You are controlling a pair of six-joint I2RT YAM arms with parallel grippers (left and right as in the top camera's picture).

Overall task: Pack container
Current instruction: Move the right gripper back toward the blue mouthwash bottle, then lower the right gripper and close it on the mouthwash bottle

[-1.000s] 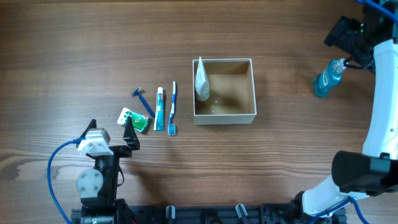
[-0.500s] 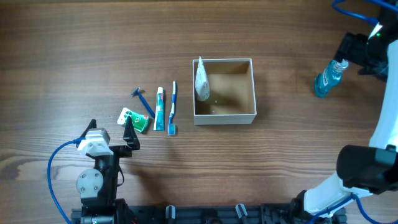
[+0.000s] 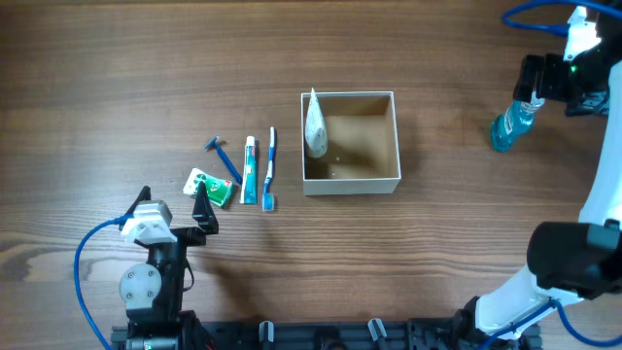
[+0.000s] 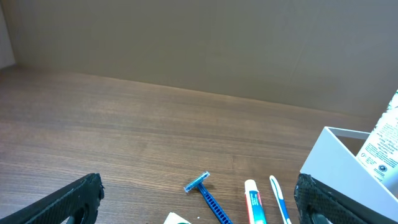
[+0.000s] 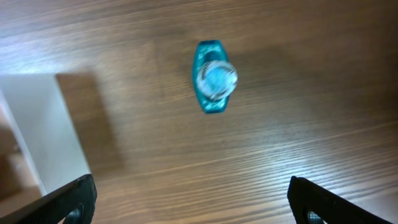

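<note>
The container, a white-walled open box with a tan inside, stands mid-table with a white tube leaning in its left side. A blue razor, toothpaste, toothbrush and green packet lie to its left. A blue bottle stands at the right. My left gripper is open and empty just in front of the packet. My right gripper is open above the bottle, not touching it.
The left wrist view shows the razor, toothpaste, toothbrush and the container's corner between my open fingers. The right wrist view shows the container's wall at left. Blue cables trail from both arms.
My right arm has shifted and turned above the blue bottle, still open. The bottle, the container, the items and my left arm have not moved.
</note>
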